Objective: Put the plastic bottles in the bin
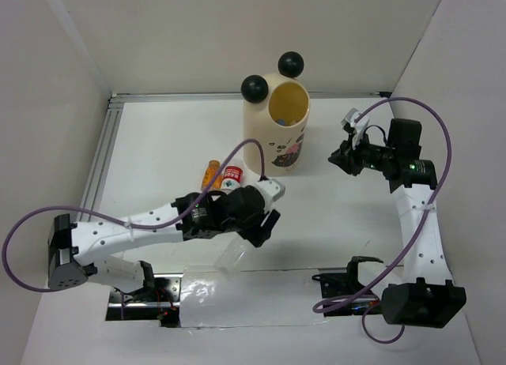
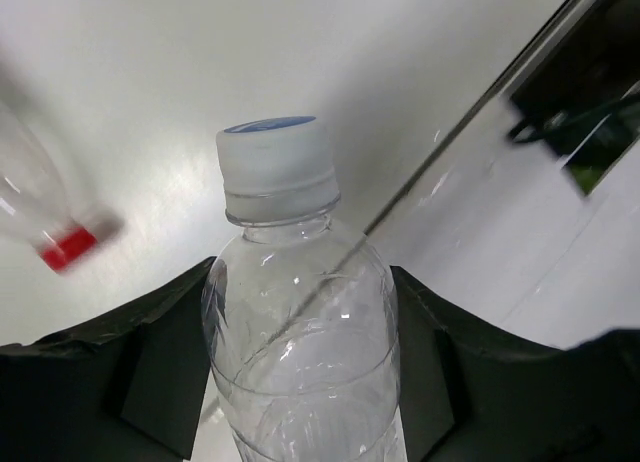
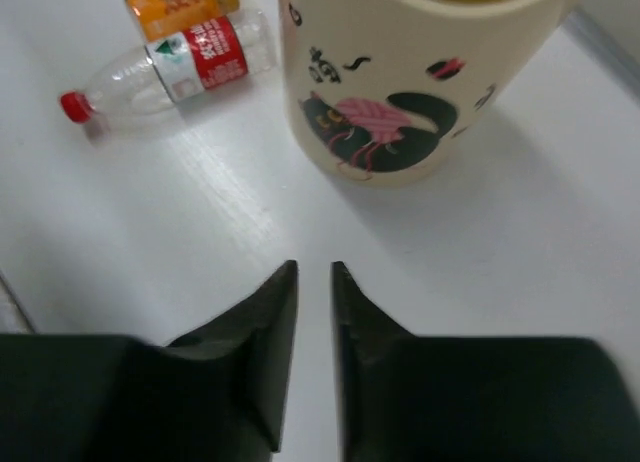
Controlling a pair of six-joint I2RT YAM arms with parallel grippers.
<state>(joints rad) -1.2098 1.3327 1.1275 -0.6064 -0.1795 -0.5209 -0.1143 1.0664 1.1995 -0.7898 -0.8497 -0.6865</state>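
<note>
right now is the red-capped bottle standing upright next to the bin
No, the red-capped bottle lies on its side on the table, left of the bin in the right wrist view, beside the orange bottle.

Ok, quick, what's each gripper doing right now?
Left gripper: closed on a clear bottle with a white cap.
Right gripper: nearly closed, holding nothing.

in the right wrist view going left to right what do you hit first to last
red-capped bottle → orange bottle → bin
</note>
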